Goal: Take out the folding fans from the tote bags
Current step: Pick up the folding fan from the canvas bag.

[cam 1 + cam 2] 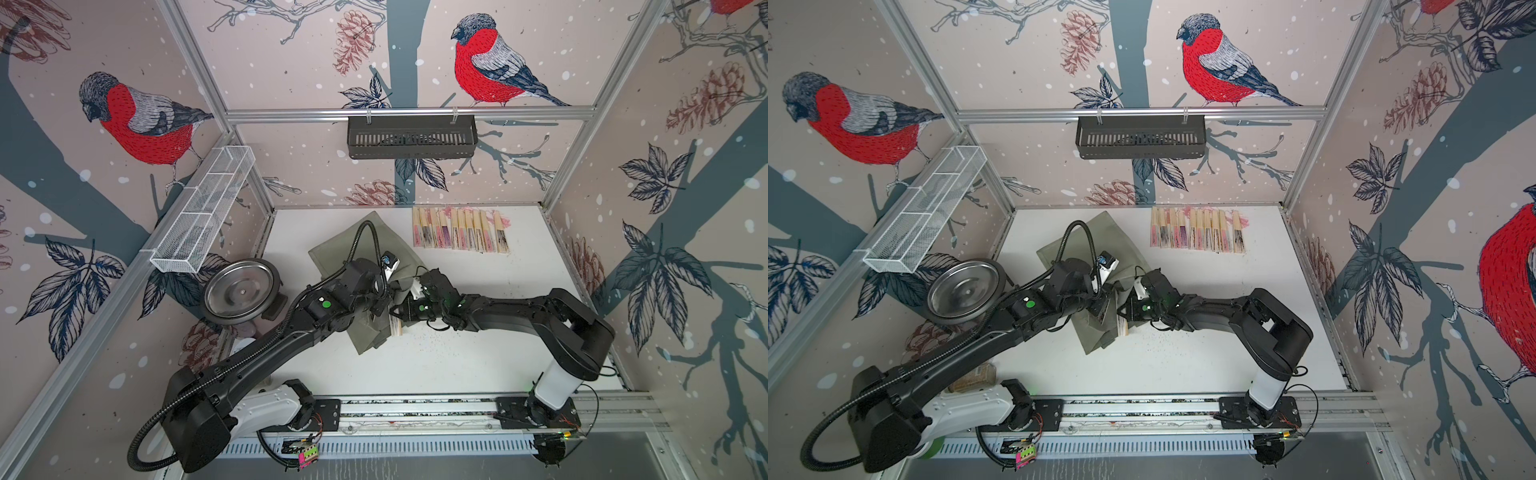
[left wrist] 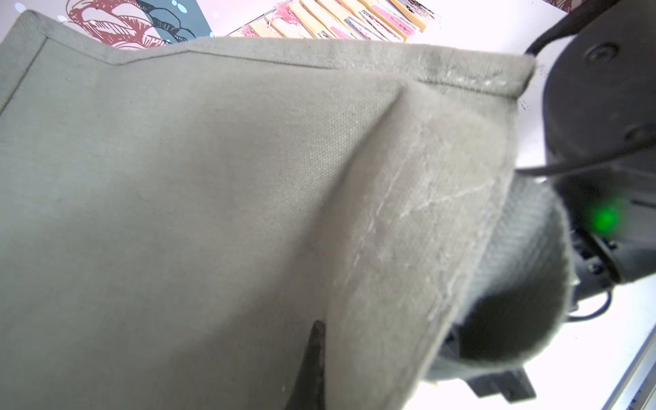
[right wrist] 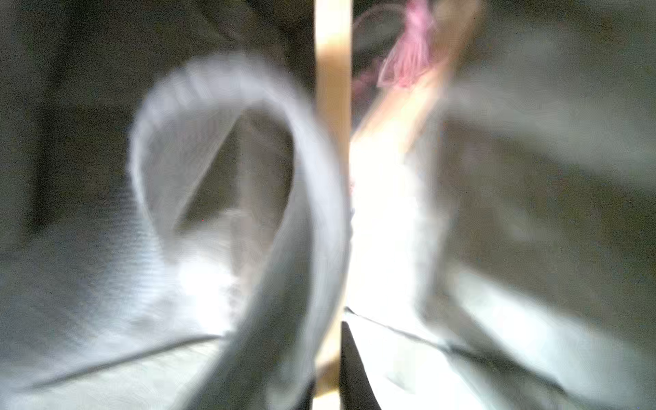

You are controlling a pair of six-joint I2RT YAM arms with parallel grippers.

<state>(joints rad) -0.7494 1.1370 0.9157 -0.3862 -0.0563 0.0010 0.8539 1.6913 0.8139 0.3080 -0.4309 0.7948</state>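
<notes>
Olive tote bag point(image 1: 376, 235) lies crumpled mid-table, a bit left of centre, mouth toward the near side. One folding fan point(image 3: 332, 142) is halfway out of it: in the right wrist view its pale bamboo slat runs straight down the middle of the frame, and in both top views its end pokes out at the bag's near edge point(image 1: 397, 327). The right gripper point(image 3: 340, 369) is closed on that slat, with a dark finger showing just beside it. A second fan point(image 3: 411, 99) with a pink tassel sits deeper in the bag, blurred. A strap handle point(image 3: 227, 117) loops right in front of that camera. The left gripper point(image 2: 316, 340) is clamped on the tote fabric; only one dark fingertip shows, pressed against the cloth, and the panel it pinches is held up off the surface. The row of fans point(image 1: 459, 235) lies side by side at the back right of the table point(image 1: 457, 361), just beside the tote's far corner and not touching it. The left arm point(image 1: 257, 353) stretches long and low from the near-left base diagonally to the bag, wrist over the fabric. The right arm point(image 1: 507, 311) has its elbow high at near right, forearm running level toward the bag mouth and wrist bent down, so both grippers meet at the tote's near side. A steel dish point(image 1: 241, 291) sits at the left edge. A white wire-mesh tray point(image 1: 203, 212) hangs on the left wall and a black slotted basket point(image 1: 411, 137) on the back rail.
</notes>
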